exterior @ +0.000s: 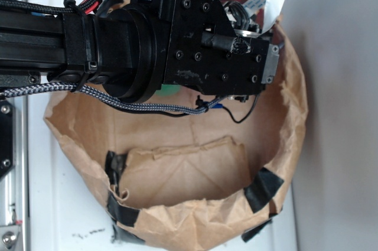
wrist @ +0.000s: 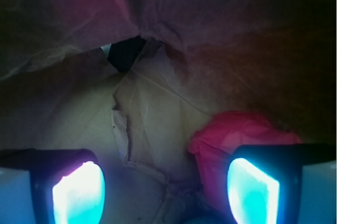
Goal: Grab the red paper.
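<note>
The red paper (wrist: pixel 231 132) lies crumpled on the floor of the brown paper bag, low and right in the wrist view, partly behind my right finger (wrist: pixel 251 190). My gripper (wrist: pixel 166 192) is open, its two glowing pads wide apart, and only the left edge of the wad reaches into the gap. My left finger (wrist: pixel 79 195) stands over bare bag floor. In the exterior view the black wrist (exterior: pixel 195 41) reaches down into the bag and hides the red paper and the fingers.
The brown paper bag (exterior: pixel 177 174) has torn, rolled-down walls patched with black tape (exterior: pixel 263 187) and surrounds the gripper on all sides. A sliver of green (exterior: pixel 171 91) shows under the wrist. The bag sits on a white table (exterior: pixel 65 215).
</note>
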Robot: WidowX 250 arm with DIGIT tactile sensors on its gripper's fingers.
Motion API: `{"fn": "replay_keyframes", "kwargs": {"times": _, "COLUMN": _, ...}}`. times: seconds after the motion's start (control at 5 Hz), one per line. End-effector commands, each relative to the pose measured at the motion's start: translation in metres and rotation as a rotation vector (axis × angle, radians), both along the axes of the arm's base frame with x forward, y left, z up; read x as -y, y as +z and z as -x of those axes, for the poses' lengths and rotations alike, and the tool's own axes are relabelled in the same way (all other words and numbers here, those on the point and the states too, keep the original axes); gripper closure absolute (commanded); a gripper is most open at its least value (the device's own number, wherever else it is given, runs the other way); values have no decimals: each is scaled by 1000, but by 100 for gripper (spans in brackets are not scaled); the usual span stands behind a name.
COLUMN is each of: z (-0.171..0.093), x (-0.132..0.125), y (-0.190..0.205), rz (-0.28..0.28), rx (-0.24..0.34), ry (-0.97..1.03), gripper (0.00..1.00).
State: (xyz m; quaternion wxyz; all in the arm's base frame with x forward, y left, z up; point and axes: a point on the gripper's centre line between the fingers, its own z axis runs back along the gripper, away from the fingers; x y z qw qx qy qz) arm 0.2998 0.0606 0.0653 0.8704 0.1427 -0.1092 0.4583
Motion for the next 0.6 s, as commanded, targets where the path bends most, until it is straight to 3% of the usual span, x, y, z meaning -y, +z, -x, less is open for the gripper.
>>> {"fn": "replay_keyframes", "kwargs": {"times": 0.0, "z": 29, "x": -24, "y": 17, "rz": 76, "rx": 141, "ry": -56, "gripper": 0}}
{"fn": "replay_keyframes", "kwargs": {"times": 0.2, "z": 34, "x": -14, "y": 16, "rz": 56, "rx": 167, "ry": -89, "gripper": 0}}
{"fn": "replay_keyframes", "kwargs": {"times": 0.4, "z": 33, "x": -14, "y": 8, "rz": 21, "rx": 155, "ry": -78, "gripper": 0}}
